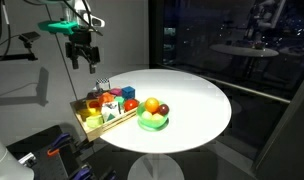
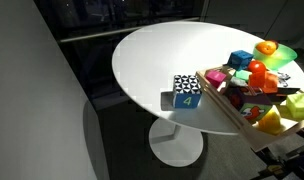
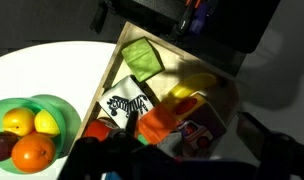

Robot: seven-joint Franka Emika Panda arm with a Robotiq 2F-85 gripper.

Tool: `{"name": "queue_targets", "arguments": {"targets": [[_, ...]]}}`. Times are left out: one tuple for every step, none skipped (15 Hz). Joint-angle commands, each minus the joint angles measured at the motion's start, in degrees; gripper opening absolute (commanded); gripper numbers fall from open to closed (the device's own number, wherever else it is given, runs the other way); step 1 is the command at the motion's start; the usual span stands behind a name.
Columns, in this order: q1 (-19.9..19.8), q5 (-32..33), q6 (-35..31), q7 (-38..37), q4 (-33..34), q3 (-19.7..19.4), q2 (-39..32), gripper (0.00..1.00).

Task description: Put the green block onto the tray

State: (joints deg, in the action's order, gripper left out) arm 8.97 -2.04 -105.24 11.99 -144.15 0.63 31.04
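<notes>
In the wrist view the green block (image 3: 142, 57), pale green, lies inside the light-wood tray (image 3: 105, 78) at its far end. Beside it in the tray are a zebra-patterned block (image 3: 125, 104), an orange block (image 3: 157, 124), a yellow banana-like toy (image 3: 192, 88) and a picture block (image 3: 199, 137). In an exterior view my gripper (image 1: 83, 60) hangs well above the tray (image 1: 92, 128), fingers apart and empty. In the wrist view its fingers are only dark blurs along the bottom edge. The tray (image 2: 227, 112) also shows in the second exterior view, where the gripper is out of frame.
A bright green bowl (image 1: 152, 121) of fruit stands on the round white table (image 1: 192, 100) next to the tray; it also shows in the wrist view (image 3: 12, 108). A blue and black-white block marked 4 (image 2: 187, 92) sits on the table just outside the tray.
</notes>
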Motion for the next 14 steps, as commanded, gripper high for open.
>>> {"name": "queue_targets", "arguments": {"targets": [[-1.4,-2.0,6.5,-3.1,2.9,0.1,2.0,1.00],[-1.6,-2.3,7.7,-3.6,3.4,0.1,2.9,1.00],[-1.9,-2.6,8.6,-4.3,3.9,0.1,3.6,1.00],[-2.2,-2.8,9.5,-4.8,4.4,0.1,4.3,1.00],[-2.3,-3.0,10.4,-5.2,5.0,0.1,5.0,1.00],[-2.5,-3.1,11.0,-5.7,5.5,0.2,5.6,1.00],[-2.6,-3.1,11.8,-6.0,6.0,0.2,6.2,1.00],[-2.7,-3.3,12.0,-6.1,6.4,0.2,6.7,1.00],[-2.6,-3.5,12.4,-6.1,6.8,0.1,7.0,1.00],[-2.5,-2.1,10.5,-4.9,5.2,0.4,6.1,1.00],[-2.5,-2.2,10.8,-4.9,5.5,0.4,6.6,1.00],[-2.5,-2.2,11.0,-4.9,5.6,0.4,6.9,1.00],[-2.5,-2.2,11.0,-5.0,5.6,0.4,7.1,1.00],[-2.5,-2.2,11.0,-5.0,5.6,0.4,7.1,1.00]]}}
